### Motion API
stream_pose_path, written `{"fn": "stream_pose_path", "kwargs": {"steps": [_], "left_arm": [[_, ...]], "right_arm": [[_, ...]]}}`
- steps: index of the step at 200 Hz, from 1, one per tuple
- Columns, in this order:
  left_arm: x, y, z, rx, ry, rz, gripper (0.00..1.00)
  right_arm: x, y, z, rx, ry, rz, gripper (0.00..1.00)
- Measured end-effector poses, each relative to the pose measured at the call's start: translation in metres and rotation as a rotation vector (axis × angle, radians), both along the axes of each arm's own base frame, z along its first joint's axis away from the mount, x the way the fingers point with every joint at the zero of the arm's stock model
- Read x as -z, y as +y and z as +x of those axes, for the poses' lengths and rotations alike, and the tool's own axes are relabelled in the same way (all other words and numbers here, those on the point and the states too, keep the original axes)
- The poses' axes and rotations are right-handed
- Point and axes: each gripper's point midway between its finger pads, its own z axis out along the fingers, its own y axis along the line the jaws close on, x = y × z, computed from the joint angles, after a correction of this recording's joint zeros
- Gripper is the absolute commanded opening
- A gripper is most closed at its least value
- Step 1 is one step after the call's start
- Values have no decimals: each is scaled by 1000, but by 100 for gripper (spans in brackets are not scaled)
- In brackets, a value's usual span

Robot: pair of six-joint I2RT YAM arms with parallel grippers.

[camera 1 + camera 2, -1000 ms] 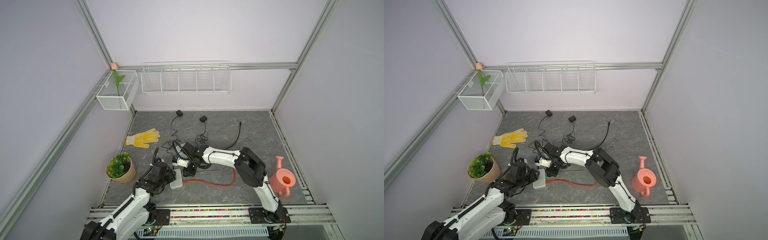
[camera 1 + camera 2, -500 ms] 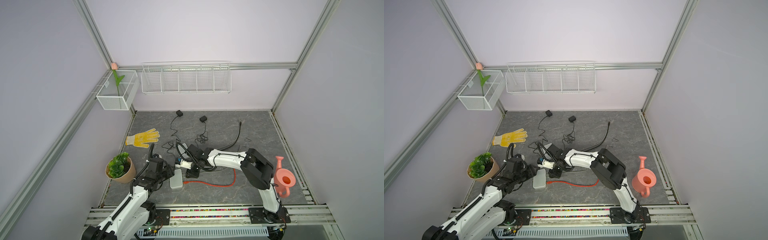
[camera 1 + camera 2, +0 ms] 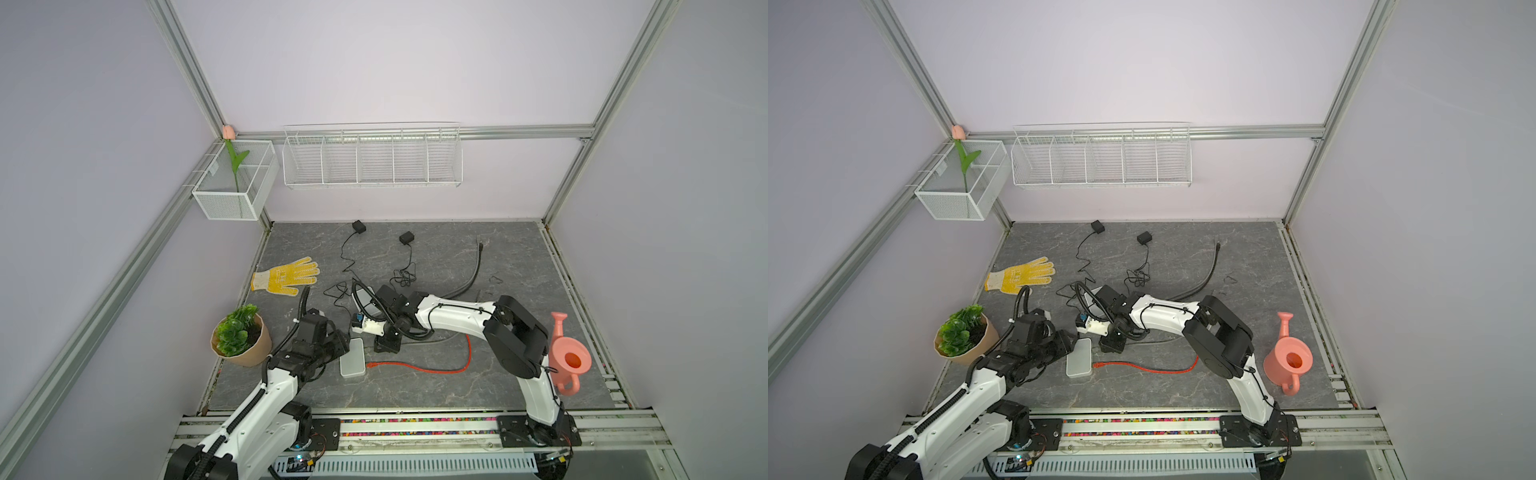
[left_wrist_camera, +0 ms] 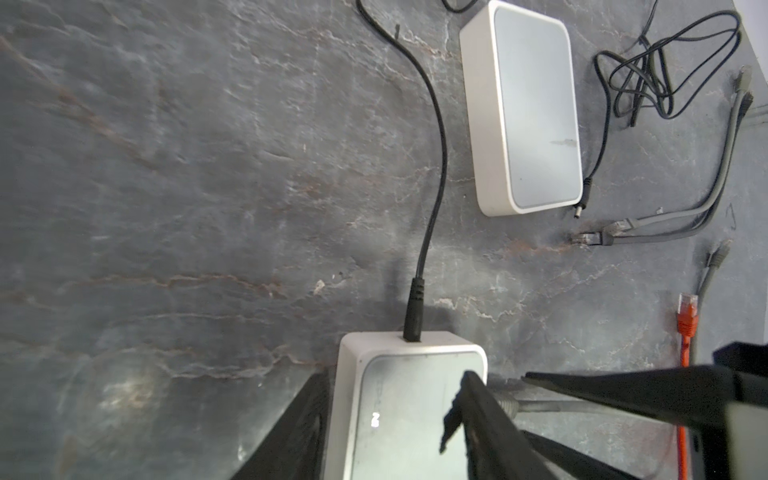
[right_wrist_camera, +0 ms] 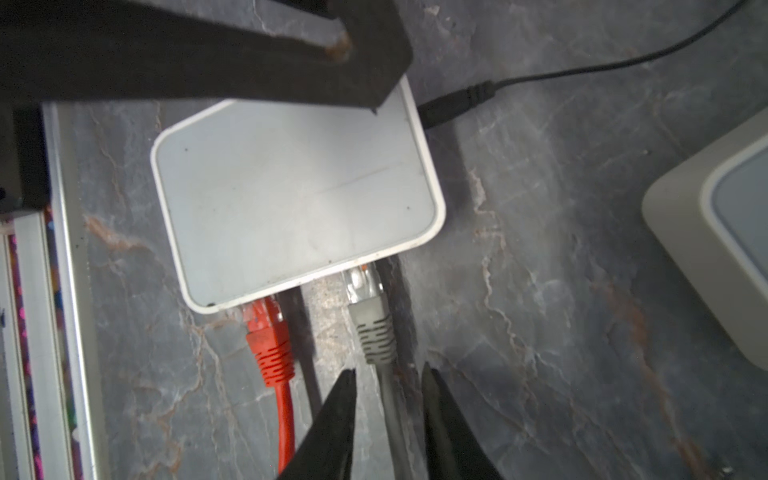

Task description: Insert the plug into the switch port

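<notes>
In the right wrist view the white rectangular switch box with a grey top [image 5: 291, 199] lies flat on the dark grey stone-pattern tabletop [image 5: 561, 311], a little left of the frame centre. Two network plugs meet its lower long edge: the grey plug with a clear tip [image 5: 368, 316] toward the right corner, and the red plug [image 5: 270, 345] toward the left corner. How deep either one sits I cannot tell.

The right gripper [image 5: 388, 372] is at the lower centre. Its jaws are partly apart around the grey cable [image 5: 390, 415], with a thin gap on each side, so it clamps nothing. To the right of it the tabletop is bare up to a second white box [image 5: 715, 249] at the right edge. At the left, an aluminium rail [image 5: 62, 291] runs close to the switch's short edge.

In a top view the left gripper [image 3: 341, 347] is at the switch's left long edge. In the left wrist view its fingers [image 4: 494, 432] are spread, one of them over the grey top. Whether they press on the box I cannot tell.
</notes>
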Motion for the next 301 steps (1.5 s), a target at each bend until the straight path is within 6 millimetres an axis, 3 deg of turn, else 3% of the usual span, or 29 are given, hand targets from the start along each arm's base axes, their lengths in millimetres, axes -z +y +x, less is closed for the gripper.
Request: {"fn": "stream_pose_path", "kwargs": {"steps": [20,42,54,71,96,129,149,167,186,220,251,280,301], "left_arm": [[-30,-4,19,10,-58,6,58],[-67,-18,53,53,-127,10,65],[-76,-27,72,81,-140,7,66],[-74,-40,90,126,-121,3,67],[-50,-54,108,178,-39,11,71],[-29,-58,108,195,19,6,73],[-31,-58,111,190,14,-33,74],[-32,-47,116,152,4,-77,74],[-30,-34,114,120,12,-88,74],[-36,-40,111,143,-5,-97,73],[-25,-54,106,185,24,-95,73],[-5,-58,104,194,79,-86,73],[-4,-57,106,187,76,-93,73]], "right_arm": [[-20,-10,23,79,-7,37,40],[-62,-22,64,219,-55,114,45],[-83,-25,88,288,-87,153,46],[-105,-29,118,386,-122,191,46],[-125,-24,149,498,-121,235,49],[-109,-7,172,553,-60,232,52],[-85,7,183,560,-10,201,49],[-61,14,190,573,18,157,45],[-34,3,187,603,39,74,42],[-6,-32,168,665,44,-45,40],[0,-50,157,722,56,-73,38],[-5,-45,153,745,79,-3,43],[-16,-34,153,741,99,65,48]]}}
